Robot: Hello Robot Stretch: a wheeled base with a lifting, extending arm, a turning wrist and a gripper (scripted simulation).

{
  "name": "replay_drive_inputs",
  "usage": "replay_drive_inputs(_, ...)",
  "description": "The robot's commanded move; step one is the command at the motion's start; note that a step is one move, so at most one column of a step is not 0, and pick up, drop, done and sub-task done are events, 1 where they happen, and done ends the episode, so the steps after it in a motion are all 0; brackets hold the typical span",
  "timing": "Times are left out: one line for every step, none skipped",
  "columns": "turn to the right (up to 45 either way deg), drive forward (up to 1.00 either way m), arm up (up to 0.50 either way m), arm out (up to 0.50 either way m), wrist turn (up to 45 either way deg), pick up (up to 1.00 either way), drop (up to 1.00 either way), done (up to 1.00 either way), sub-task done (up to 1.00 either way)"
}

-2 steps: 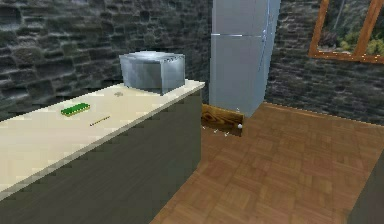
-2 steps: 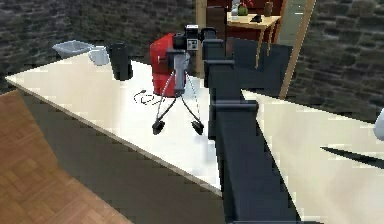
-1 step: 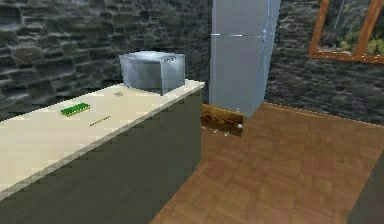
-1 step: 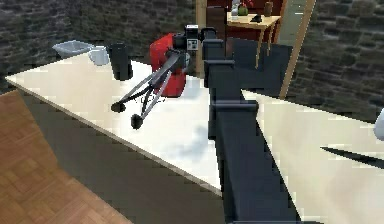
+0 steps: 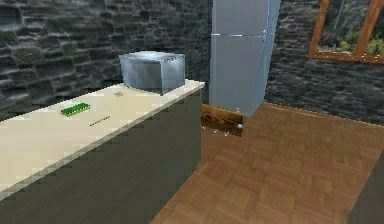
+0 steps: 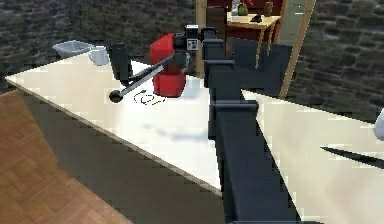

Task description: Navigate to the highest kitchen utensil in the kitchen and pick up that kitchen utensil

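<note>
End effector (image 6: 172, 50) near red object (image 6: 166, 76) (on countertop (image 6: 70, 85))

A silver box-like appliance (image 5: 152, 72) is sitting at the far end of the cream counter (image 5: 60, 140). A small green thing (image 5: 74, 109) is lying on the counter nearer in. A pale blue fridge (image 5: 243, 55) is standing beyond the counter's far end. In the arm side view, a red appliance (image 6: 162, 55) is standing on a cream worktop (image 6: 60, 85), and a pale bowl (image 6: 70, 47) is resting at its far corner.

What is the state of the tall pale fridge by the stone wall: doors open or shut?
Shut. The fridge shows a flat front with both doors flush and no interior visible.
</note>
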Motion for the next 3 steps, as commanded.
replay_drive_inputs(0.0, 0.00, 0.00, 0.00, 36.0, 0.00, 0.00, 0.00, 0.00)
replay_drive_inputs(0.0, 0.00, -0.16, 0.00, 0.0, 0.00, 0.00, 0.00, 0.00)
replay_drive_inputs(0.0, 0.00, 0.00, 0.00, 0.0, 1.00, 0.00, 0.00, 0.00)
